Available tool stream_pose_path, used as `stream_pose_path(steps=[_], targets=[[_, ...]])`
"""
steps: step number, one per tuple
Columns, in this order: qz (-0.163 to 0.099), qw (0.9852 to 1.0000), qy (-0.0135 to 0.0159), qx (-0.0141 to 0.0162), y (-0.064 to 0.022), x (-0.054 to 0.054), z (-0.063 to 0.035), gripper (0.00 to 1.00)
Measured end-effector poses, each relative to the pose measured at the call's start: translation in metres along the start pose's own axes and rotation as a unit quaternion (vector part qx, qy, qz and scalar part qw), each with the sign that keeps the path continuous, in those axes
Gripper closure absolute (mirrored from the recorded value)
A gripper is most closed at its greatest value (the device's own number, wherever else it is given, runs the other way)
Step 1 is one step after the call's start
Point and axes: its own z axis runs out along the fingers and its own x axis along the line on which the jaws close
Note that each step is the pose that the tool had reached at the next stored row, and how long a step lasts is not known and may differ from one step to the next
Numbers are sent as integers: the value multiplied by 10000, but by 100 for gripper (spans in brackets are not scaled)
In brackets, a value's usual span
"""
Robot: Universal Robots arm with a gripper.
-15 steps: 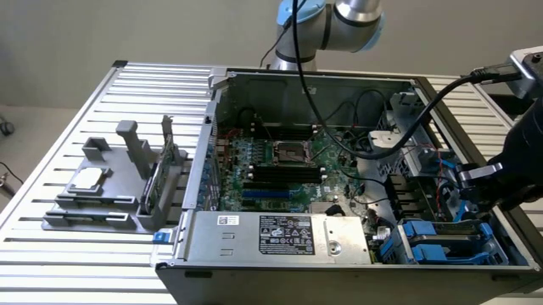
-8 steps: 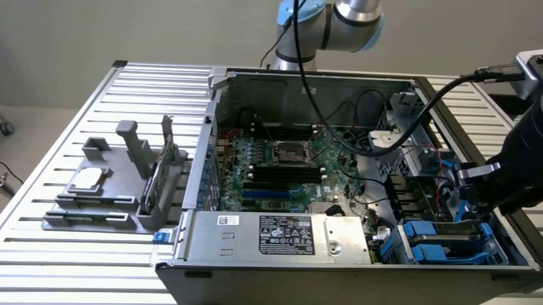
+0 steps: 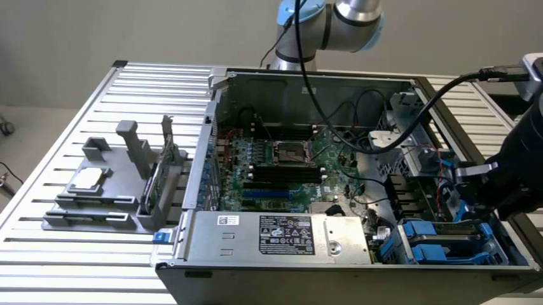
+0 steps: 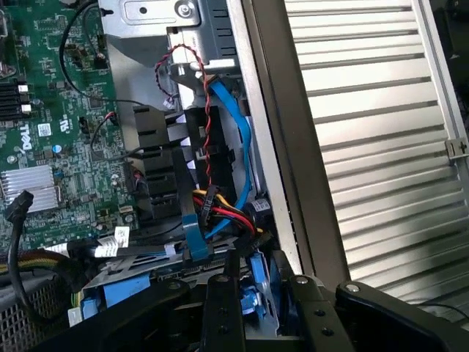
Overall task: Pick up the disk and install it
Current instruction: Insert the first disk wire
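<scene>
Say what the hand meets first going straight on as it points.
Likely the blue disk bracket, directly ahead of the hand; depth is unclear, and the red-yellow cable bundle sits close by.

light: soft, even | shadows: dim inside computer case (image 3: 314, 95) | glare: pale sheen on table slats (image 4: 366, 110)

Disk (image 4: 249, 302) mostly behind end effector (image 4: 258, 284)
</scene>
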Motion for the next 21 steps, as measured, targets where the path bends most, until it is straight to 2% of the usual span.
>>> stream_pose_path(steps=[2, 4, 7, 16, 18, 21], targets=[[85, 10000, 28, 28, -1, 1, 5, 69], [150, 9999, 69, 49, -2, 1, 8, 69], [209, 9997, 142, 54, -4, 3, 13, 69], [268, 9994, 212, -49, -8, -57, 27, 69], [299, 9993, 229, -59, -19, -58, 31, 69], [382, 9990, 225, -74, -31, -57, 47, 69]])
